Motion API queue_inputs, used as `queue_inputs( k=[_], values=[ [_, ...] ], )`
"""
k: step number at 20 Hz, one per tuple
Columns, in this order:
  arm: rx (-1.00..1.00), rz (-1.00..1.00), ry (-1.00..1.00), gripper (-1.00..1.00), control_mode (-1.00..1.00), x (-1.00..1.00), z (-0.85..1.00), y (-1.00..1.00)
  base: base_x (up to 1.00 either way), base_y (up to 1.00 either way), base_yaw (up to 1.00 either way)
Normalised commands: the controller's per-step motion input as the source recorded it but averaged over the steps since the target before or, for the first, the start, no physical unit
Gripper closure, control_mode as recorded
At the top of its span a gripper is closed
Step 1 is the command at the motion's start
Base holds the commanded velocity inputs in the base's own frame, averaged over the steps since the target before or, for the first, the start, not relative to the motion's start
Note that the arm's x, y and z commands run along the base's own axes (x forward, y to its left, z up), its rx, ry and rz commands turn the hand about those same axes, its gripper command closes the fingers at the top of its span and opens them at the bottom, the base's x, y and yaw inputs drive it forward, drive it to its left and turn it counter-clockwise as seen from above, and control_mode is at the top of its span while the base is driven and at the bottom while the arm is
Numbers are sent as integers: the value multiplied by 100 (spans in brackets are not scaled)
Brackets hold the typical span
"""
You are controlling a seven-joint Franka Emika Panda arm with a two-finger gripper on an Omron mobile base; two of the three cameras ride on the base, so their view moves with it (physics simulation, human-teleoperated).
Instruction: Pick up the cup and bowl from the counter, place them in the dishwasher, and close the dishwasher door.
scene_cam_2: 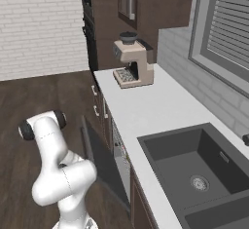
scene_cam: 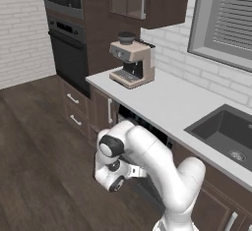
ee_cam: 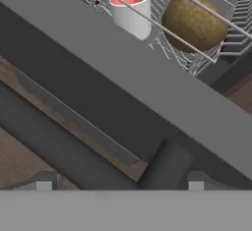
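Inside the dishwasher's wire rack [ee_cam: 206, 53] sat the cup [ee_cam: 132, 13] and the bowl [ee_cam: 195, 23], side by side, the cup upright with its red top showing, the bowl just beside it and tipped. Below that rack ran the dishwasher door [ee_cam: 123, 92], a dark flat panel, seen half raised under the counter [scene_cam_2: 146, 107] in the right base view. Close against the door hovered the gripper [ee_cam: 119, 183], fingers spread wide and pinching nothing.
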Motion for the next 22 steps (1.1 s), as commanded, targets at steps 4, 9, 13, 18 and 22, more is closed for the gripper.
queue_inputs(
  k=[4, 9, 13, 18, 22],
  values=[
    [-80, -28, -67, -100, -100, 90, -35, 8, 0, 0, 0],
    [-73, -29, -62, -100, -100, 96, -48, 2, 0, 0, 0],
    [-59, -33, -52, -100, -100, 99, -79, 0, 0, 0, 0],
    [-50, -32, -42, -100, -100, 100, -99, 0, 0, 0, 0],
    [-47, -32, -33, -100, -100, 100, -100, 0, 0, 0, 0]
  ],
)
